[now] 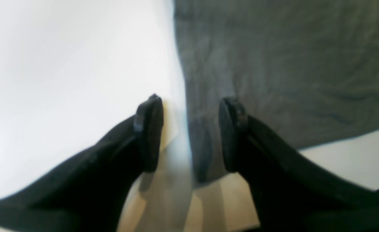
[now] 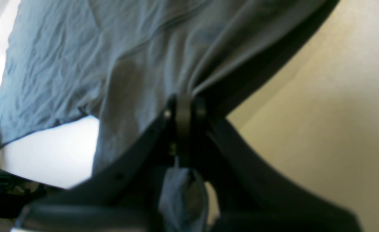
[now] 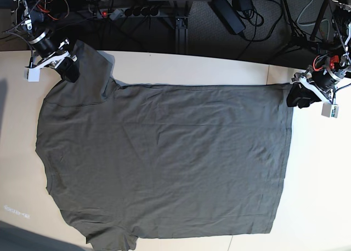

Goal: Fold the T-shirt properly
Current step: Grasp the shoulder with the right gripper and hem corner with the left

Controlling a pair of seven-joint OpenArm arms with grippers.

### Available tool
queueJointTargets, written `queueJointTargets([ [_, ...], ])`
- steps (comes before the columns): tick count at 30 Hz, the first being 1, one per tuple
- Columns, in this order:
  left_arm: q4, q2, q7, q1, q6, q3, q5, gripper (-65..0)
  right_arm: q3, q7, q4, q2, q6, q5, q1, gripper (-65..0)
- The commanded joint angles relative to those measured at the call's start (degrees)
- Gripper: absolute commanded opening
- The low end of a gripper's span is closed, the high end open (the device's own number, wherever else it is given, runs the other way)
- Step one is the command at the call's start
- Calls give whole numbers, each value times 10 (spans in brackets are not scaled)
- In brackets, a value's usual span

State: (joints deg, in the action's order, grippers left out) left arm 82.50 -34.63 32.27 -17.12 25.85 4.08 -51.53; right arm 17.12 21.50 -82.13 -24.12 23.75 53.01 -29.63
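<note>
- Left wrist view: I see my left gripper (image 1: pixel 189 133) with its jaws standing well apart and nothing between them that they press on. The near edge of the T-shirt (image 1: pixel 273 64) runs down the gap between the two pads. One pad (image 1: pixel 149 132) hangs over bare table (image 1: pixel 63 80), the other (image 1: pixel 231 135) over the cloth. The picture is blurred, so I cannot tell whether either pad touches the fabric. The shirt fills the upper right of this view, and a pale strip of table shows past its side edge at the right.

- Right wrist view: my right gripper (image 2: pixel 184 122) has its jaws pressed together on a pinch of the T-shirt (image 2: pixel 80 64) — the cloth fans out from the pads in tight folds, and a small tuft of it pokes out behind the jaws toward the camera. The fabric is lifted at the grip and slopes away to the left, where it lies wrinkled. Table surface (image 2: pixel 321 112) shows to the right of the grip, and a bright patch of it under the shirt's edge at lower left.

- Base view: the T-shirt (image 3: pixel 164 163) lies spread flat on the table (image 3: pixel 323 196), hem to the view's right. The right gripper (image 3: pixel 68 70) sits at the far left corner of the shirt, on the sleeve — the left gripper (image 3: pixel 300 96) sits at the far right corner, by the hem. Cables and a power strip (image 3: pixel 131 11) lie beyond the table's far edge.
</note>
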Motion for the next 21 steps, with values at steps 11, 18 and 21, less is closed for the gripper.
queueJointTargets([
  [11,-5,-3,14,9,5,-65,59,-477,0,23,-1,-6,5,-20,-4,-650],
  [18,-5,-3,14,9,5,-65,60,-650,0,23,-1,-6,5,-20,-4,-650],
  [21,-4,-3,5,9,31,-65,71,-650,0,26,-1,-6,7,-21,-4,-650],
])
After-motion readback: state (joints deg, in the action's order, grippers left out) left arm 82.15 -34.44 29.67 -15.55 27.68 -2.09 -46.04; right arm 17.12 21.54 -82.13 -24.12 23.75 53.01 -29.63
